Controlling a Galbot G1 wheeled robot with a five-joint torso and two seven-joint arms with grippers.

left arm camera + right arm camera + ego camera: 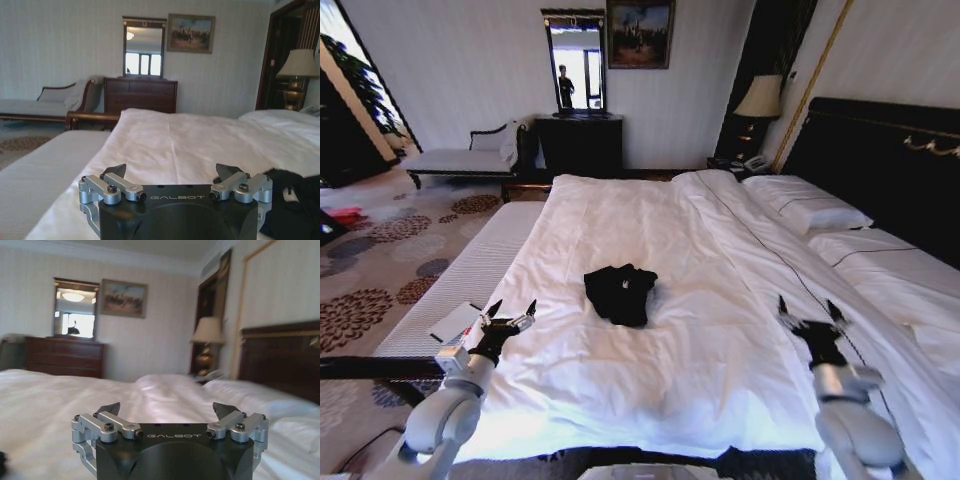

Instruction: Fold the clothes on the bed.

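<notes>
Left gripper: raised over the near left edge of the bed, fingers spread wide apart with nothing between them. In the left wrist view the two dark fingertips stand well apart above the white cover.

Right gripper: raised over the near right part of the bed, fingers likewise spread apart and holding nothing. In the right wrist view it points across the cover toward the far wall.

Black T-shirt: lies crumpled in a loose heap on the white duvet, between the two grippers and a little farther from the robot than either; touched by neither. Small pale marking visible on its upper surface. In the left wrist view it lies just beside the left gripper's body.

Bed: white duvet spread over it, lightly wrinkled, with a long crease running toward the far end.

Pillows: white, lined along the robot's right side of the bed against the headboard.

Headboard: tall, dark, on the right.

Bench at bed side: pale, ribbed, just left of the duvet; a flat white item rests on it near the left gripper.

Lamp: on a bedside stand by the headboard corner.

Dresser: dark, against the far wall, with a mirror above and a framed picture beside it.

Chaise: pale, left of the dresser.
</notes>
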